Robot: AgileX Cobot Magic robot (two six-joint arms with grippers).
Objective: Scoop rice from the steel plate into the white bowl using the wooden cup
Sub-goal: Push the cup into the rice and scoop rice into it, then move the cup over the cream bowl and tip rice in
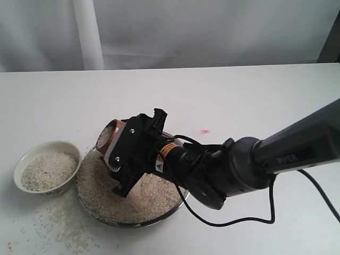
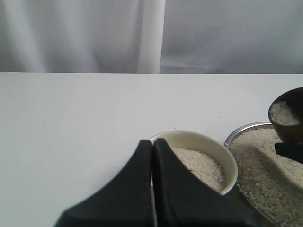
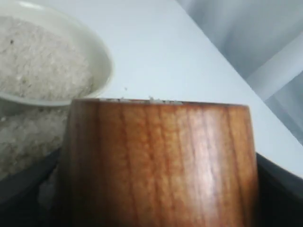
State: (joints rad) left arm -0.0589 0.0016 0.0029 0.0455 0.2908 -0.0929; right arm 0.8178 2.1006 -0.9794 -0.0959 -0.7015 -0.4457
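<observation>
The wooden cup [image 1: 109, 135] is tipped on its side above the far-left edge of the steel plate [image 1: 135, 225], with rice showing in its mouth. My right gripper [image 1: 119, 140] is shut on the cup, which fills the right wrist view [image 3: 161, 161]. A wide heap of rice [image 1: 125, 199] covers the plate. The white bowl [image 1: 50, 143] stands left of the plate, partly filled with rice [image 1: 48, 170]. My left gripper [image 2: 152, 143] is shut and empty, close to the bowl [image 2: 189, 136]; the exterior view does not show it. The left wrist view also shows the cup [image 2: 289, 118].
Loose grains [image 1: 58, 223] lie scattered on the white table in front of the bowl and plate. A small red mark [image 1: 205, 131] sits behind the plate. The right arm's black cable [image 1: 239, 219] loops over the table near the plate. A pale curtain hangs behind.
</observation>
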